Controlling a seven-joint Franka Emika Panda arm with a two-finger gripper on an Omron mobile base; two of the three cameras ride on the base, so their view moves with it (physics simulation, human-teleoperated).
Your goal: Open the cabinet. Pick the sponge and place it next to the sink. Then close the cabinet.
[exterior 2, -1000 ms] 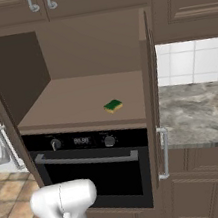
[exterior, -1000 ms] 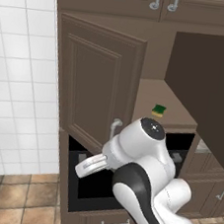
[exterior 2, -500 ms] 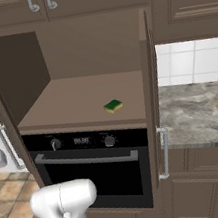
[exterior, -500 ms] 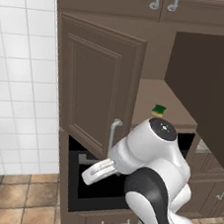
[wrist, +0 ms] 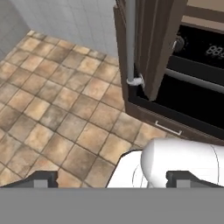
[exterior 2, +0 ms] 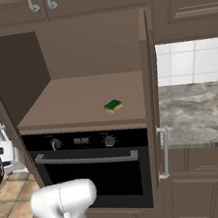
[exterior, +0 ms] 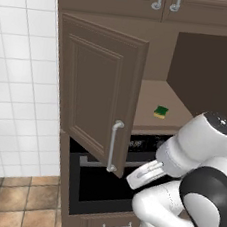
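- Sponge (exterior 2: 113, 105): small flat rectangle, green face over a yellow layer, lying flat on the cabinet shelf (exterior 2: 70, 105), twd the front edge and right of centre, well clear of the side walls.
- Handling (judged): v. light, soft, compressible; won't break, won't slip much. Low profile, so best taken from above across the short sides, fingers coming close to the shelf; a light squeeze should do.
- Cabinet (exterior: 158, 50): both doors swung out. Left door (exterior: 100, 96) stands open w/ its long vertical bar handle (exterior: 113, 146) at the free edge; right door (exterior 2: 153, 88) is seen edge-on, handle (exterior 2: 163, 153) low on it.
- Gripper (wrist: 111, 178): jaws apart, nothing btwn them; two dark tips stand wide at the bottom of the hand view, aimed down at the floor tiles (wrist: 52, 109) beside the left door's lower handle end (wrist: 134, 80).
- Arm (exterior: 197, 146): in front of the black oven (exterior 2: 93, 164), hand above shelf level.
- Surface: plain brown shelf, smooth, nothing but the sponge on it.
- Room: white wall tiles (exterior: 21, 64) to the left; grey marble worktop (exterior 2: 198, 113) right of the cabinet, upper doors above it.
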